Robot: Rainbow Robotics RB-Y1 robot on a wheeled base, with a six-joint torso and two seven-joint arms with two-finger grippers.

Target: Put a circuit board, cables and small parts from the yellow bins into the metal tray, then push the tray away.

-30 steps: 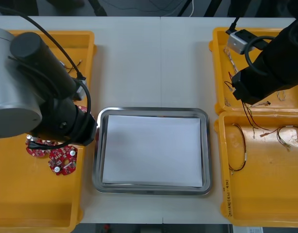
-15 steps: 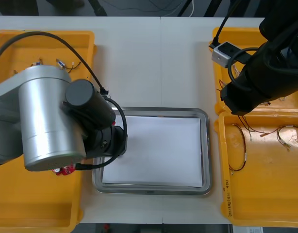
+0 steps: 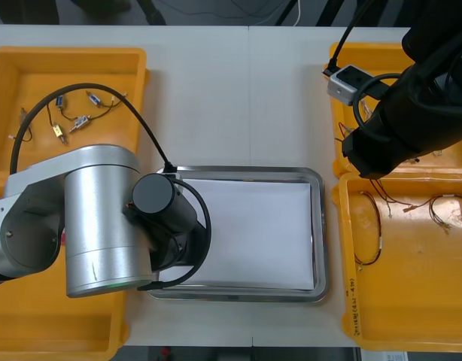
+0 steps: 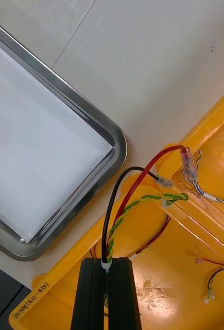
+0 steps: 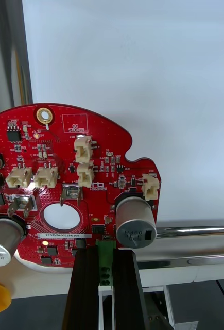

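My left gripper [image 5: 105,253] is shut on the green connector of a round red circuit board [image 5: 75,175]. It holds the board roughly flat over the white inside of the metal tray [image 5: 194,231], near the tray's left rim [image 3: 318,226]. The left arm [image 3: 103,226] covers that rim in the front view. My right gripper [image 4: 106,264] is shut on a red and yellow cable [image 4: 137,193] that also carries a black wire. It hangs over the wall between the two right yellow bins [image 4: 194,258], beside the tray's corner [image 4: 99,172]. The right arm [image 3: 411,113] hides it from above.
Small metal parts on thin wires [image 3: 69,124] lie in the far left bin [image 3: 133,68]. Loose cables [image 3: 370,233] rest in the near right bin [image 3: 411,308]. The near left bin [image 3: 35,316] is partly under my left arm. Bare table stretches beyond the tray.
My left arm has swung right from the near left bin to the tray's left side, carrying the circuit board. The right arm shifted a little left, then held still.
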